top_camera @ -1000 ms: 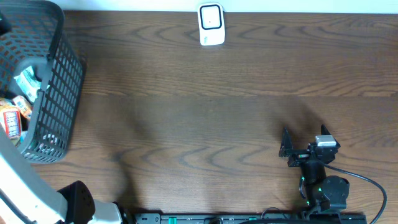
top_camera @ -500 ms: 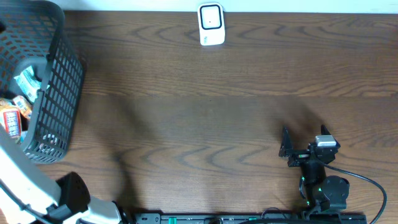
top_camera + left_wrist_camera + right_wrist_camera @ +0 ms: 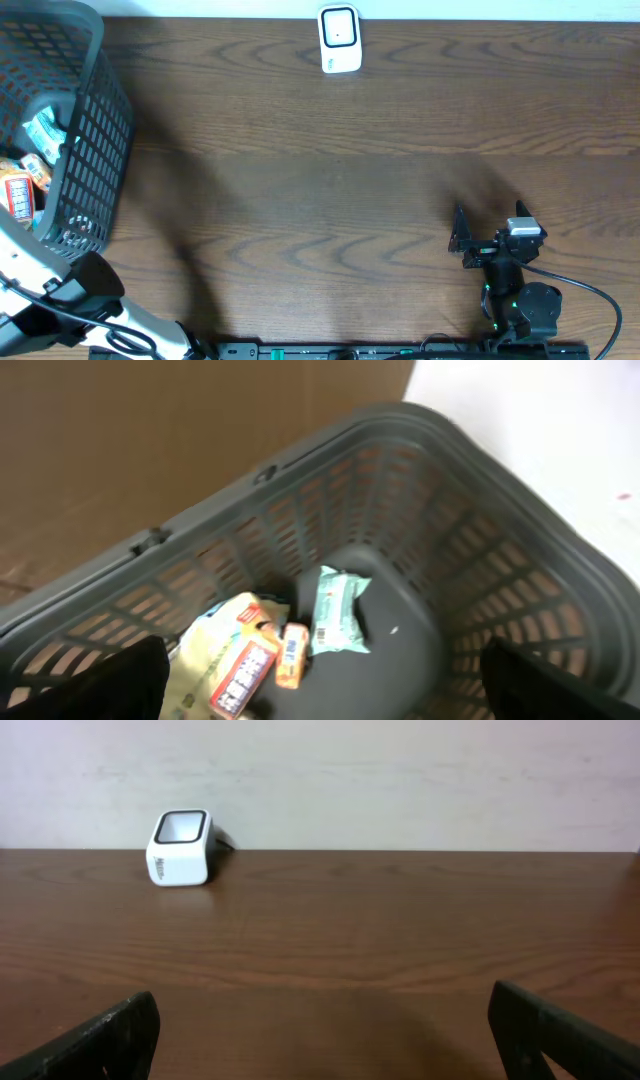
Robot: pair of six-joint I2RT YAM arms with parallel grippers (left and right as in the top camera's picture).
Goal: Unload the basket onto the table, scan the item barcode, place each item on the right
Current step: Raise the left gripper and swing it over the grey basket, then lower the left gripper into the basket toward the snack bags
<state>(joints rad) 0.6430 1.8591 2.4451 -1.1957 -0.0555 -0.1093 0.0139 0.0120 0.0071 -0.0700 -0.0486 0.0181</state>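
Groceries lie in the dark grey mesh basket [image 3: 95, 140] at the far left of the table [image 3: 300, 180], and that is where we find the things to be scanned. Through the left wrist camera we look down into it. A pale green packet [image 3: 335, 610] lies on the basket floor near the middle. A small orange packet [image 3: 292, 655] touches its lower left edge, and a red and white packet [image 3: 245, 675] lies just beside that. A yellowish bag [image 3: 215, 635] sits under or behind these two; we cannot tell which. The print on all of them is too small for us to read.

The left hand [image 3: 320, 665] hangs above the basket's open top, released, with its jaws spread wide and nothing between them. Only its two dark fingers [image 3: 85, 680] show, at the lower corners of that view. From overhead we see the left arm [image 3: 70, 295] at the table's near left corner, beside the basket's near end; the hand itself lies outside that frame.

Further right, the white scanner [image 3: 340, 40] stands at the far edge of the table, near its middle and well apart from the basket, its dark-framed window facing up. The right wrist camera shows it at upper left, against a pale wall [image 3: 400, 780].

Further right again, the right hand [image 3: 461, 238] sits low near the table's front edge, released and empty, jaws wide apart. In its own view its fingers [image 3: 110, 1035] fill the lower corners, with only brown wood between them, and the camera looks across the table toward the scanner.
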